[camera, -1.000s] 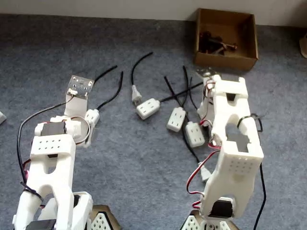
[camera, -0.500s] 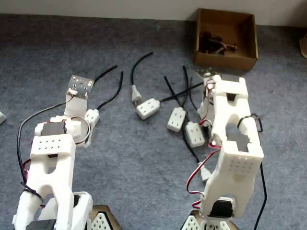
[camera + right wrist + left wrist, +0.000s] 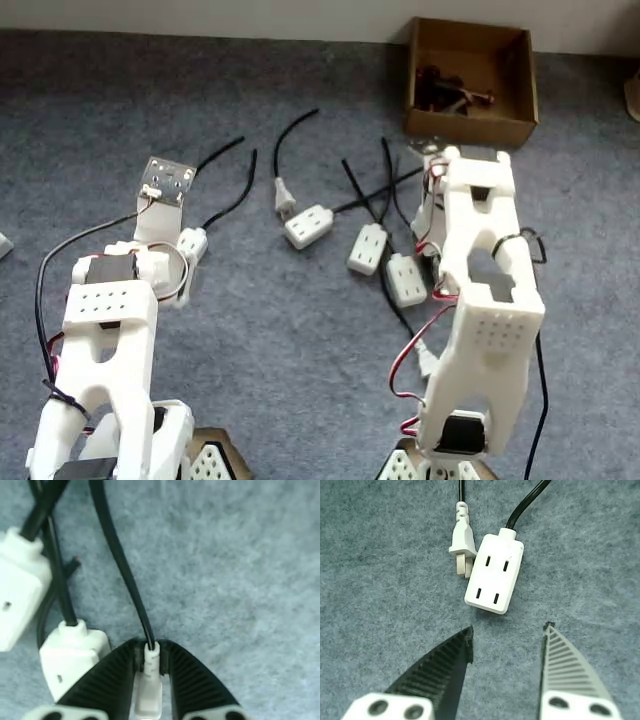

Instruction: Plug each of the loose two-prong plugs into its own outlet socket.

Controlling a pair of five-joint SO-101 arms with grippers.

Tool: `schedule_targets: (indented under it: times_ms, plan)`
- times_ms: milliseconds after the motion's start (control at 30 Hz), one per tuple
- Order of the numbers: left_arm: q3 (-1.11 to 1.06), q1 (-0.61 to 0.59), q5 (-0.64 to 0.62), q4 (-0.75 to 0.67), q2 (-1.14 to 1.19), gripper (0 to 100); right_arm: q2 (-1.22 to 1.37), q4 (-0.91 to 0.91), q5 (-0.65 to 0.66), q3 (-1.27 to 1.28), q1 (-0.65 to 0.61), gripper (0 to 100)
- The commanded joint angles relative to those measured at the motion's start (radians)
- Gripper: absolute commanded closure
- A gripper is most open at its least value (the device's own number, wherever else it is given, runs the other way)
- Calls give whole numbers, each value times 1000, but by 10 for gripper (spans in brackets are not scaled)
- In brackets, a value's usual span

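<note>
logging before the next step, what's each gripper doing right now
Left gripper: open, holding nothing, with an outlet socket just beyond its fingertips.
Right gripper: closed on a white plug with a black cord.

Soft, even light lies over the grey surface (image 3: 300, 340) in the high view, and the sockets (image 3: 308, 226) cast only faint shadows. The box (image 3: 470, 128) is dark inside. In the left wrist view the white socket (image 3: 495, 575) is bright without glare, with a thin shadow beside it.
</note>
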State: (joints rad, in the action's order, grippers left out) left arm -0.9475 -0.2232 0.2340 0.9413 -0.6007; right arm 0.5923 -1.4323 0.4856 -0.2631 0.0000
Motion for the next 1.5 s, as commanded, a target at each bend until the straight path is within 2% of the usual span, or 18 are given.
schedule_targets:
  times_ms: [0,533,900,1167,1467]
  plan:
    - [8,10,-11,-15,-36,787,-21,-77,-8,-153,-21,992]
    - [8,10,-11,-14,-36,787,-27,-329,-12,-553,-61,992]
    - [8,10,-11,-12,-36,787,-28,-326,-81,-611,-150,992]
    - [8,12,-11,-12,-36,787,-27,-329,-84,-837,-223,992]
    - [8,12,-11,-11,-36,787,-45,-329,-153,-869,-228,992]
